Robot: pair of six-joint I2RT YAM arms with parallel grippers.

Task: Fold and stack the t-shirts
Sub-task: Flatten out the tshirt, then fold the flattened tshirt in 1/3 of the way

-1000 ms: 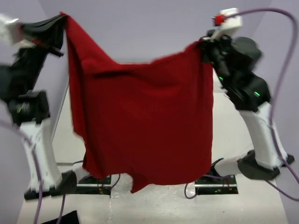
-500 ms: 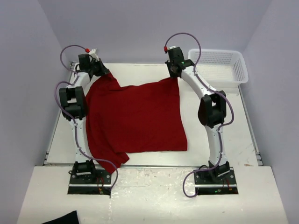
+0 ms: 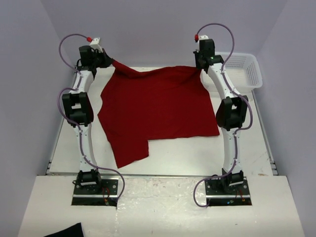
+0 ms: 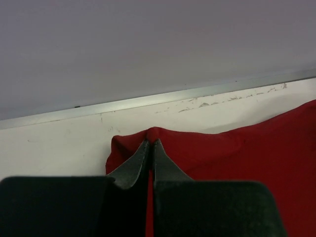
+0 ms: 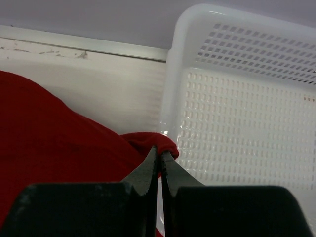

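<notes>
t-shirt [image 3: 158,111] spread mostly flat on table [image 3: 187,155], far edge lifted. left gripper [image 4: 149,150] and right gripper [image 5: 159,160] each clamped on a far corner, right one just beside basket [image 5: 237,113]. No fold made yet; I'd say folding and stacking all remain.

We count one dark red t-shirt [image 3: 158,108], one white mesh basket [image 3: 244,66], one black cloth scrap [image 3: 69,231] and one table [image 3: 256,148]. We count two arms, the left arm [image 3: 79,111] and the right arm [image 3: 232,116], and two grippers, the left gripper [image 4: 150,143] and the right gripper [image 5: 159,153].
</notes>
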